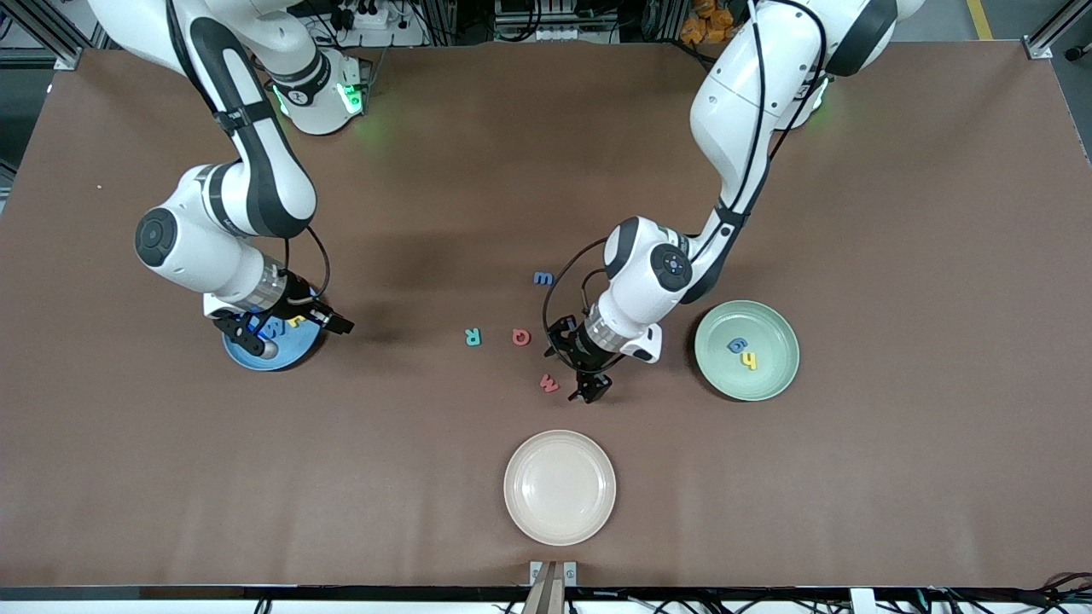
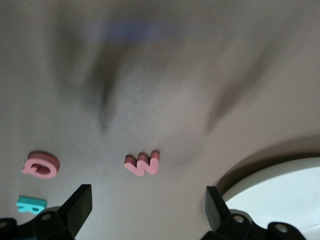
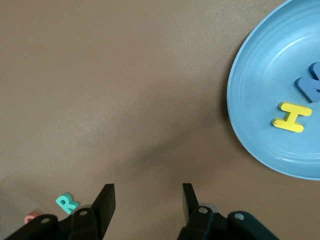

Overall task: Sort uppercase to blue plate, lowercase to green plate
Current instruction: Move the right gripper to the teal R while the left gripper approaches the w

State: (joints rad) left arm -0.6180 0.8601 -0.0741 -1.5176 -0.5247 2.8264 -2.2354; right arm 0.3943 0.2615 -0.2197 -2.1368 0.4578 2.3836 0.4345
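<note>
The blue plate lies toward the right arm's end of the table and holds the yellow H and the blue M. My right gripper hangs over that plate's rim, open and holding nothing. The green plate, toward the left arm's end, holds the blue g and the yellow h. My left gripper is low beside the red w, wide open, with the w just ahead of its fingertips. The teal R, red Q and blue m lie on the table mid-way between the plates.
A larger cream plate sits nearest the front camera, close to the left gripper, and its rim shows in the left wrist view. The tabletop is a plain brown mat.
</note>
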